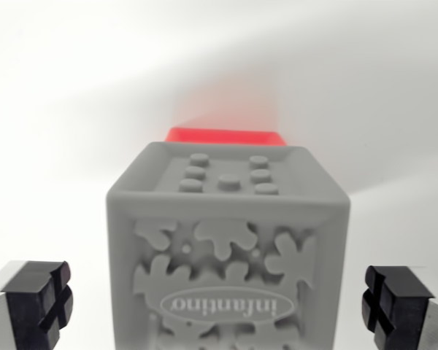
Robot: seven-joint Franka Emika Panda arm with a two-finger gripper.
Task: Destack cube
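White surface [73,109] all round, bare and evenly lit, with soft shadow fanning off toward the wrist view's right; no edge or wall can be made out, the far ground just washes out.

Nearest: gripper [219,306], jaws wide apart, one black pad [40,302] low at the wrist view's left, the other low at the right; each stands clear of the block between them, a gap showing on both sides; nothing is clamped. Judged: the fingers straddle the block so they can close on its two side faces; a pre-grasp stance, grip not yet made.

Between the pads: grey cube [226,240], soft-looking, raised gear shapes and an upside-down "infantino" mark on the face toward the camera; studs on the recessed face above it. Its lower part runs out of frame, so how far the fingertips reach along its sides is unknown.

Beyond: red cube [226,135], only a thin blurred strip showing past the grey one's far edge; the two seem in contact, grey stacked on red as the task implies, but the join is hidden; red's size, shape and footing cannot be read.

Judged: grey cube is the one to lift off; the stack looks intact.
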